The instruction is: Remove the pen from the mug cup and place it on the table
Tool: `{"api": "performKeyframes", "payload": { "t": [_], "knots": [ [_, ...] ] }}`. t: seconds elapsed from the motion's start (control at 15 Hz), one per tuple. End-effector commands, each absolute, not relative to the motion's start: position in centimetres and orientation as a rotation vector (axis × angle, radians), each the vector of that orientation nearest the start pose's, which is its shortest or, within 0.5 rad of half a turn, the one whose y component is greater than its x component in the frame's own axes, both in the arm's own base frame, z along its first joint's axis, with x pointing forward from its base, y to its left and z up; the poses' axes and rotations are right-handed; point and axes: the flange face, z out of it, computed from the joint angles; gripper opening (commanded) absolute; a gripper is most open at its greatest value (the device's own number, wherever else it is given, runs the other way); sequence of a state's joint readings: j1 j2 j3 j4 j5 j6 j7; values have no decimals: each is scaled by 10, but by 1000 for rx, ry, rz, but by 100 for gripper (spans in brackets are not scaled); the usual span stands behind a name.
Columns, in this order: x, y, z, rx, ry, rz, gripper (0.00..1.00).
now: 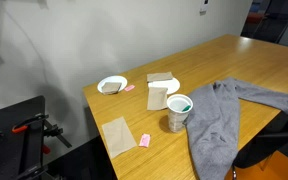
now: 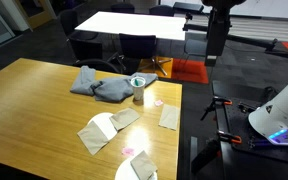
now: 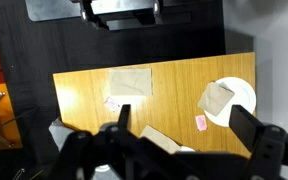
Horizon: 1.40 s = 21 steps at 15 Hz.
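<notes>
The whitish speckled mug cup (image 1: 176, 118) stands on the wooden table (image 1: 234, 60) near its front edge, beside a grey cloth. The teal pen (image 1: 187, 107) shows in the mug's mouth. Both also show in an exterior view, the mug cup (image 2: 138, 93) with the pen (image 2: 137, 81) in it. In the wrist view my gripper (image 3: 184, 125) is open and empty, high above the table (image 3: 174, 85). There the mug cup is hidden behind the gripper body. In an exterior view the gripper (image 2: 213, 55) hangs off the table's end, far from the mug.
A grey cloth (image 1: 234, 110) lies beside the mug. White plates (image 1: 112, 86) (image 1: 172, 86), brown napkins (image 1: 119, 135) (image 3: 130, 82) and small pink packets (image 1: 145, 140) (image 3: 201, 122) lie near the table's end. Chairs and another table (image 2: 134, 22) stand beyond.
</notes>
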State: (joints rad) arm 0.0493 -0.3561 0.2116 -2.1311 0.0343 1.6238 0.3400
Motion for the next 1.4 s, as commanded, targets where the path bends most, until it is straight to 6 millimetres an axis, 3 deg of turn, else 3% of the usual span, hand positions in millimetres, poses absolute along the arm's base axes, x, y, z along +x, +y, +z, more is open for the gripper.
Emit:
{"api": "performKeyframes", "payload": {
  "t": [0.0, 0.6, 1.0, 1.33],
  "knots": [
    [415, 124, 539, -3213, 165, 227, 100],
    [417, 124, 538, -3214, 174, 219, 100],
    [447, 116, 529, -3198, 246, 142, 100],
    [481, 98, 506, -3162, 382, 9, 100]
  ]
}}
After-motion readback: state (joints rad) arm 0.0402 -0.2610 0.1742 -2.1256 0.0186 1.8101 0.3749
